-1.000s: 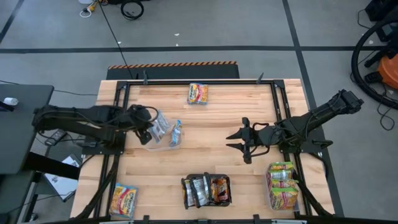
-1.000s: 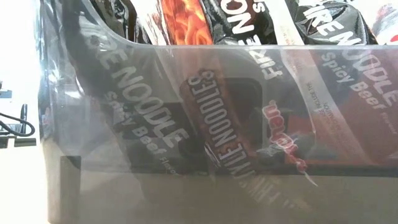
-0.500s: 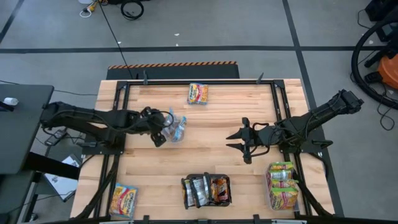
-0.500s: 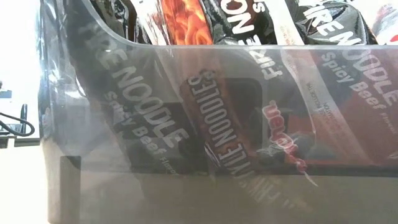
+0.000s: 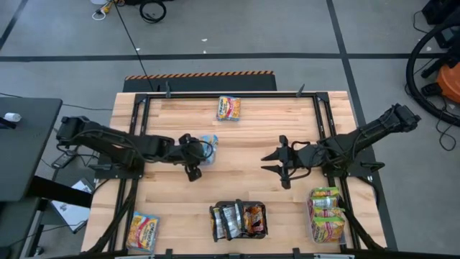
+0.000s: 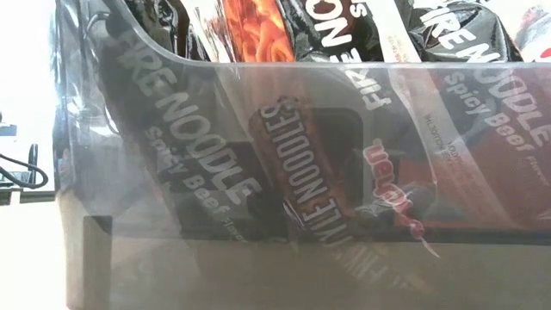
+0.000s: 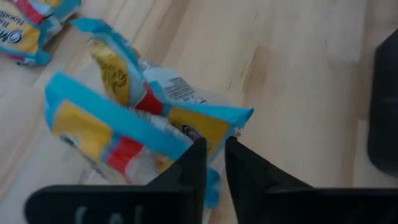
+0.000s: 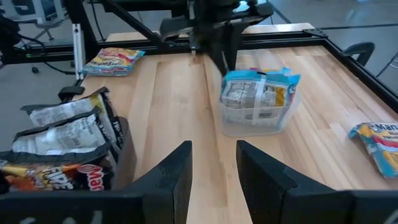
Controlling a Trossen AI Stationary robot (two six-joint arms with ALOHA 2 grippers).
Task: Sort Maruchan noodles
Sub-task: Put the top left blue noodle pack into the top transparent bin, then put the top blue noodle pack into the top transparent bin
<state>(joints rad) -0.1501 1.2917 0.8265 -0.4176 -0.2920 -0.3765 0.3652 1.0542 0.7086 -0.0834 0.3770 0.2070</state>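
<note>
My left gripper point(image 5: 195, 155) is opening at a clear tub point(image 5: 207, 150) holding blue-silver Maruchan packets point(image 8: 260, 92), left of the table's middle. My right gripper point(image 5: 264, 163) hovers open right of the middle, fingers pointing at that tub and touching nothing. One yellow-orange packet point(image 5: 228, 108) lies flat by the far edge, another point(image 5: 142, 232) at the near left corner. A tub of dark brown-black packets point(image 5: 238, 219) stands at the near edge. A tub of yellow-green packets point(image 5: 327, 214) stands near right. My left gripper point(image 7: 214, 147) is letting go of the clear tub's rim point(image 8: 225, 76) on its left side, fingers coming from above and slanting down. A blue packet's corner point(image 7: 231, 118) lies right at the fingertips; whether it was pinched too, I cannot tell. The tub stands upright, its bottom point(image 8: 252, 129) on the wood.
The low view is filled by the clear wall point(image 6: 284, 215) of the dark-packet tub standing right before that camera. A black metal frame point(image 5: 223, 94) runs along the table's edges. Bare wood point(image 5: 244, 137) lies between the two grippers and toward the far edge.
My left gripper has moved toward the table's right, now opening, and the tub of blue-silver packets has travelled with it across the wood toward the middle. The right arm has kept still.
</note>
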